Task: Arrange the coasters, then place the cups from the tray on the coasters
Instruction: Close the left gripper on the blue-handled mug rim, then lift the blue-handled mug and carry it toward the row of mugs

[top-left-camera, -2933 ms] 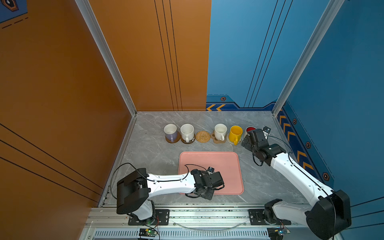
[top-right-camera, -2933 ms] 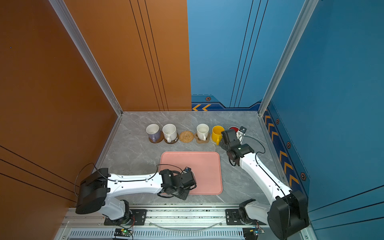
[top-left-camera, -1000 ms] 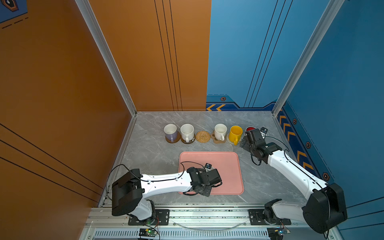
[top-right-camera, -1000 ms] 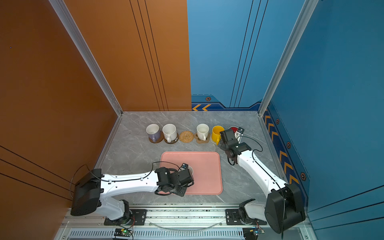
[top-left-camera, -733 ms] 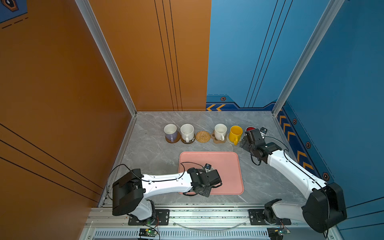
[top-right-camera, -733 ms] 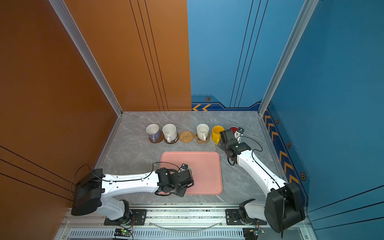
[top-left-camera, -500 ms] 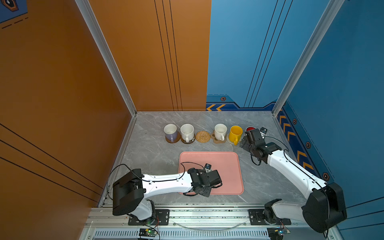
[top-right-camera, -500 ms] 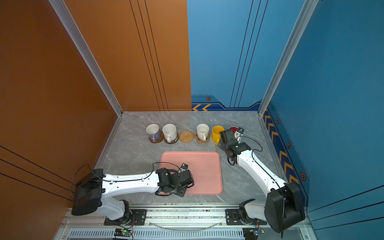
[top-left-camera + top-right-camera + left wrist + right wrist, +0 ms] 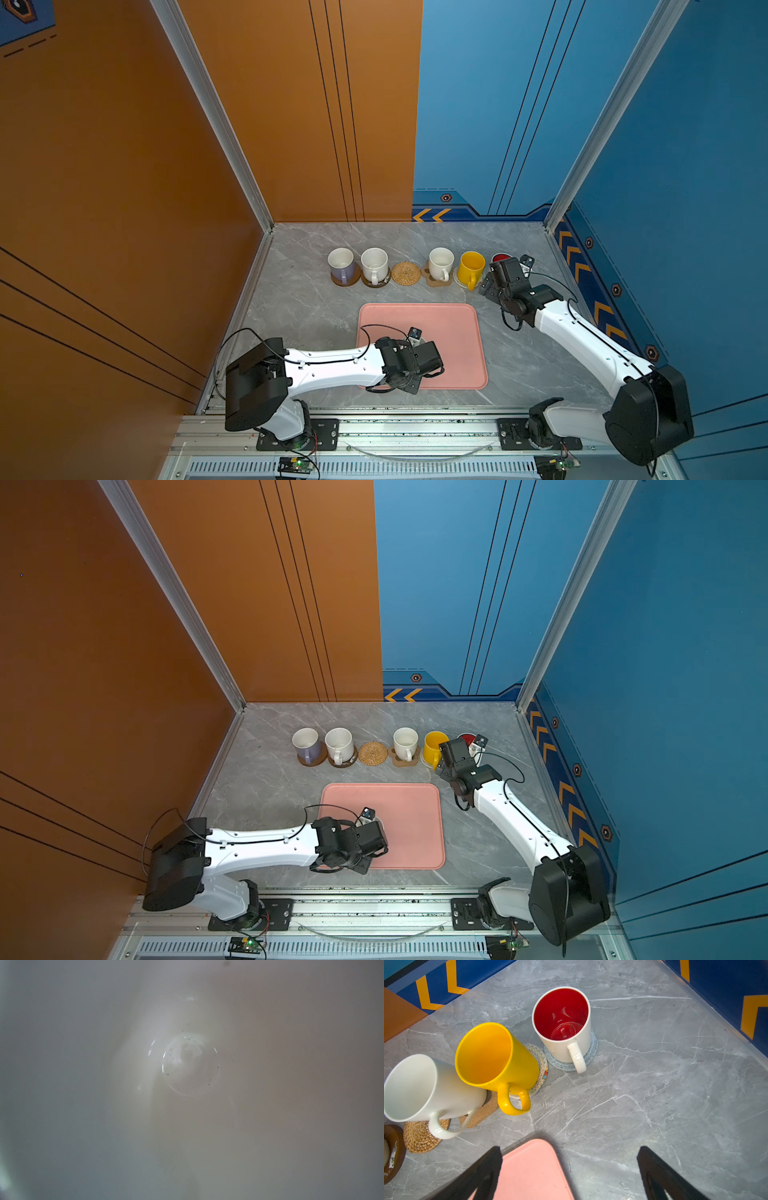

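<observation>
On the grey tabletop, a pink tray is set near the middle of the front edge. A row of six coasters is laid across the far half, parallel to the far edge, so the arranging is judged done.

The left gripper is poised low over the middle of the tray, above the one mug left there. Only that mug's pale inside is shown in the left wrist view, and whether the jaws are closed on it cannot be told. The right gripper is spread wide and empty near the right end of the row.

Five mugs are seated. From the left edge:
- a lilac mug is set on a brown coaster;
- a speckled mug is set on a second brown coaster;
- a white mug is set on the paw-shaped coaster;
- a yellow mug is set on the white woven coaster;
- a red-lined mug is set on the pale-blue coaster.

The rattan coaster, third from the left, is bare. One move is judged to be left: the last mug is to be carried to it.
</observation>
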`<state>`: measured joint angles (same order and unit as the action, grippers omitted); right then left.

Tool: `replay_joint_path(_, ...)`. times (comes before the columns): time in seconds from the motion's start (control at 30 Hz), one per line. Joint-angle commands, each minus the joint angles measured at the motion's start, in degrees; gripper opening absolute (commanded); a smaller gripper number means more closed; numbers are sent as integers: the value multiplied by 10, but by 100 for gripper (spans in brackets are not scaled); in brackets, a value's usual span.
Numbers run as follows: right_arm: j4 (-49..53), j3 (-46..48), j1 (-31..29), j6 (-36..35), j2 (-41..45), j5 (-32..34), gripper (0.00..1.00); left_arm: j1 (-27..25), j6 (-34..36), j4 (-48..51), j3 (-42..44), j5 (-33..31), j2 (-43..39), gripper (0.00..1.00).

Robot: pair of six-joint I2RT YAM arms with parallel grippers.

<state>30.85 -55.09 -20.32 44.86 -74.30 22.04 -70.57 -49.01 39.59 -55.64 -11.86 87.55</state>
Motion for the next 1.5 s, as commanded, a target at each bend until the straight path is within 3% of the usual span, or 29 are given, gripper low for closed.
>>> replay_joint_path(0.0,-4,-7,-3,-1,-2,-2,100,-3,-1,2,1,-16,9,16)
replay_joint_path(0.13,-4,-8,-3,-2,-1,-2,100,-2,1,1,0,-17,9,0)
replay_joint_path(0.87,-4,-5,-4,-3,9,-2,100,12,13,-16,-13,-45,-46,0)
replay_joint_path(1.47,-4,-6,-3,-7,9,3,100,105,87,-65,-74,-13,-34,0)
